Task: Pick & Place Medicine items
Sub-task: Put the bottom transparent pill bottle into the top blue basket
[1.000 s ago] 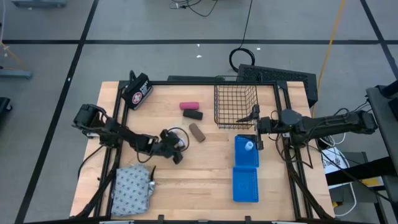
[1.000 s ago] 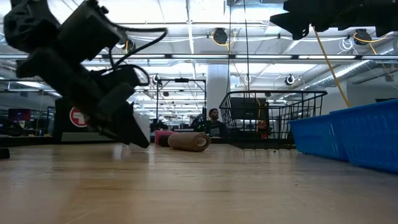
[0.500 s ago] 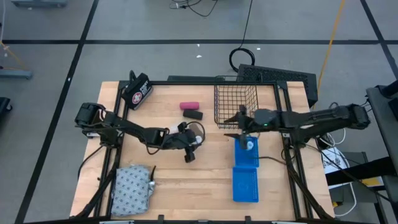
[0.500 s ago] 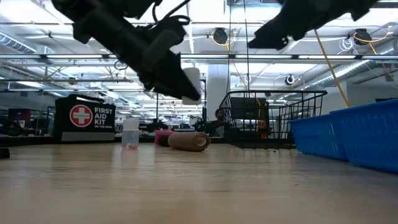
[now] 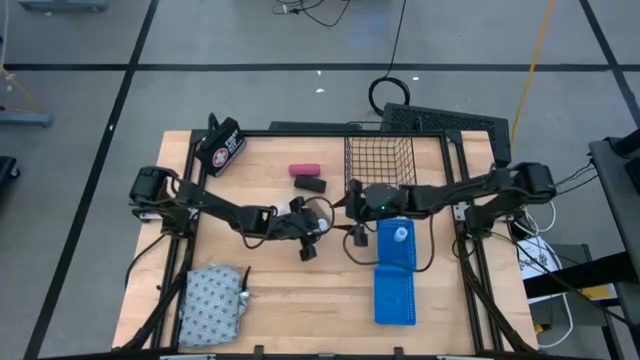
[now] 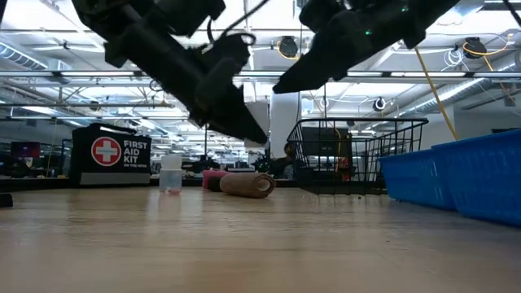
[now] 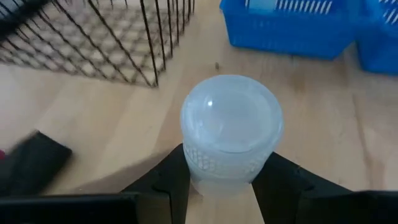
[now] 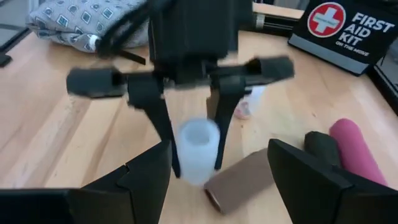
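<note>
**Bottle held above the counter's middle, my two claws face to face**

My left claw [image 5: 312, 228] hangs above the middle of the counter [image 5: 280, 290], clenched on a small white round bottle [image 7: 231, 134]; my two dark fingers [image 7: 166, 180] press its sides, and its cap points toward the wire basket [image 5: 379, 170] and the blue trays [image 5: 395, 270]. My right claw [image 5: 357, 222] reaches in from the right side and hovers just beside the left one, fingers spread and released, holding nothing. From its wrist I look straight at the left claw with the bottle [image 8: 198, 151] pinched between its fingers.

Down on the counter, the brown oblong piece [image 8: 238, 180] lies under the two claws. The black piece [image 5: 310, 184] and the pink piece [image 5: 303, 169] lie side by side near the far edge, left of the wire basket. A second small bottle [image 6: 171, 175] stands upright on the wood, apart from my claws. A third bottle [image 5: 401, 234] sits in the blue tray nearer the basket, by the right edge. The grey-white patterned pouch [image 5: 211, 305] rests at the near left corner. The black first aid case [image 5: 221, 147] sits at the far left corner.
</note>
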Controlling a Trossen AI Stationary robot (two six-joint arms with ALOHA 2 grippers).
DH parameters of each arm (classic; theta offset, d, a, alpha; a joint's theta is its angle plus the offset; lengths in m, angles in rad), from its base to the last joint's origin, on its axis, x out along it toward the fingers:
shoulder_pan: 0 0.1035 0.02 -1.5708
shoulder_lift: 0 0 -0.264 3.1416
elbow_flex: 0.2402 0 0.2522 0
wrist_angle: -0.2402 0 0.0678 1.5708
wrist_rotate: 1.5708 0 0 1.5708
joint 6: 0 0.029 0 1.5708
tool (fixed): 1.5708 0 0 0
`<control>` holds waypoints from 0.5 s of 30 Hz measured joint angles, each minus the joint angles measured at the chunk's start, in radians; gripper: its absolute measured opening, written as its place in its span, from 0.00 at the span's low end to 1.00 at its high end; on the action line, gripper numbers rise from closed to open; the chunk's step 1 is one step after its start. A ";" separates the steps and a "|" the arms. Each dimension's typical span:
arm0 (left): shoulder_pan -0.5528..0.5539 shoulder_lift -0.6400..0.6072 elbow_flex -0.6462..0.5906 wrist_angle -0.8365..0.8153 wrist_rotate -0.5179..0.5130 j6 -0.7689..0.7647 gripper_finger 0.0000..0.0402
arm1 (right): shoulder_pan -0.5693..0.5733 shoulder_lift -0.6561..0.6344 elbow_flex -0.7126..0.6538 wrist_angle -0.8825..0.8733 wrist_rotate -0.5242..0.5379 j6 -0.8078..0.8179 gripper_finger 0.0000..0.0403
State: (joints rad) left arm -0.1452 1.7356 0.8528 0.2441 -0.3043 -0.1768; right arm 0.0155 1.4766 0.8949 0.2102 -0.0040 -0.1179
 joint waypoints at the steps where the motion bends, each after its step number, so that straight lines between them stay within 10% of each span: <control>1: 0.001 0.012 0.000 0.004 0.011 0.000 0.37 | 0.001 0.014 0.000 0.015 -0.001 0.000 0.63; 15: 0.034 0.036 0.000 0.045 0.132 0.048 0.37 | 0.039 0.175 0.000 0.154 -0.050 0.054 0.63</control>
State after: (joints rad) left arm -0.1108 1.7718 0.8532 0.2886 -0.1726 -0.1287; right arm 0.0547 1.6517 0.8948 0.3642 -0.0536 -0.0639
